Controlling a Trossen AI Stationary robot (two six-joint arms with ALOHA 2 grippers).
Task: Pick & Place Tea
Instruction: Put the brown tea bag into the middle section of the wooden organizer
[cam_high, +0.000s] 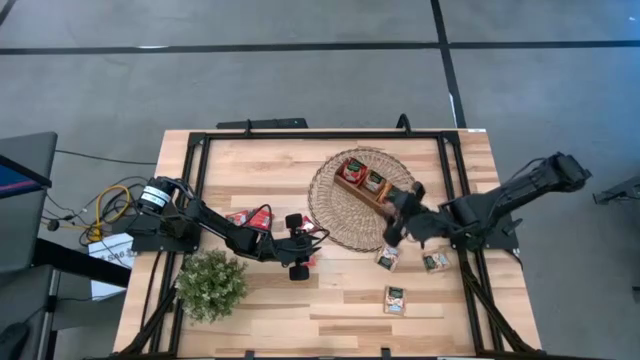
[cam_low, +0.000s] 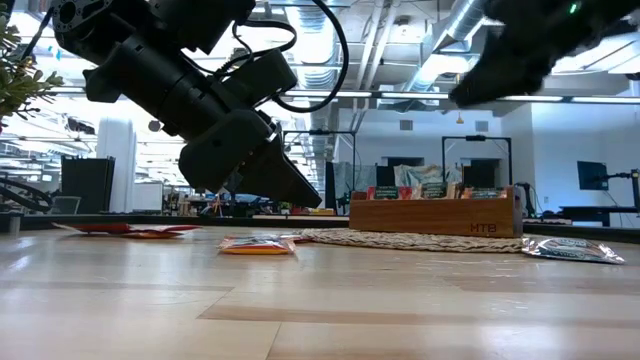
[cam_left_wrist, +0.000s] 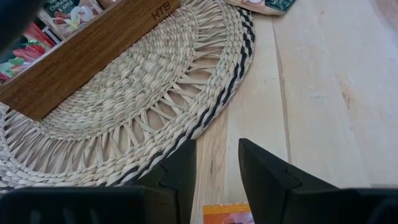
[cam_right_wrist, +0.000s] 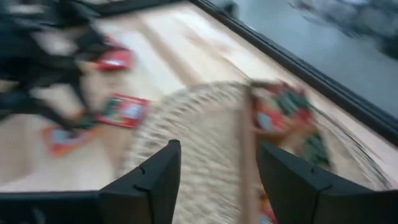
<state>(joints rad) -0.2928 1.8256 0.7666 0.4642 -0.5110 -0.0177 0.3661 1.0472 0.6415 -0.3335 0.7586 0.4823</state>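
The wooden tray (cam_high: 362, 182) stands on a round woven mat (cam_high: 340, 215) and holds a few tea sachets (cam_high: 375, 182). Loose sachets lie flat on the table: red ones (cam_high: 248, 217) to the left of the mat, an orange one (cam_low: 258, 245) by the mat's edge, and three green-and-white ones (cam_high: 394, 299) on the near right. My left gripper (cam_left_wrist: 217, 165) hovers just above the orange sachet (cam_left_wrist: 227, 214), narrowly open, facing the mat. My right gripper (cam_right_wrist: 219, 162) hangs open and empty over the mat near the tray's near end (cam_high: 398, 222).
A potted plant (cam_high: 210, 285) stands near the table's near left corner. A black frame (cam_high: 300, 135) runs around the tabletop. Bare wood shows along the near edge, between the plant and the green-and-white sachets.
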